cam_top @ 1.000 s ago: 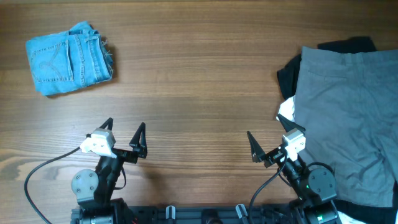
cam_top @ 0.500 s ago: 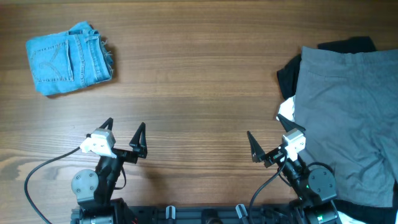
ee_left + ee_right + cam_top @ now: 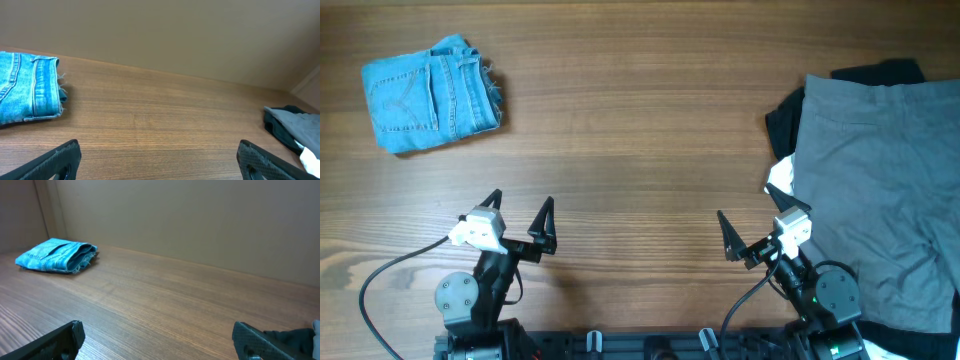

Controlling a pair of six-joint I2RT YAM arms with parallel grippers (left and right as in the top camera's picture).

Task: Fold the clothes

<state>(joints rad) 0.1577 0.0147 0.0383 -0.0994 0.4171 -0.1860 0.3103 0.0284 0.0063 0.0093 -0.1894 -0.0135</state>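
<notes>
Large grey shorts (image 3: 880, 190) lie spread at the table's right edge, over a black garment (image 3: 782, 125) and a bit of white cloth (image 3: 780, 176). Folded light-blue denim shorts (image 3: 430, 95) rest at the far left. My left gripper (image 3: 523, 197) hovers open near the front edge, left of centre, with only bare wood between its fingers (image 3: 65, 156). My right gripper (image 3: 746, 202) is open too, just left of the grey pile. The left wrist view shows the denim shorts (image 3: 25, 95) at left and the grey shorts (image 3: 300, 122) at far right. The right wrist view shows the denim shorts (image 3: 55, 255) far off.
The wooden table (image 3: 640, 120) runs between the two piles. A plain beige wall (image 3: 160, 35) stands behind its far edge. Both arm bases and their cables sit along the front edge.
</notes>
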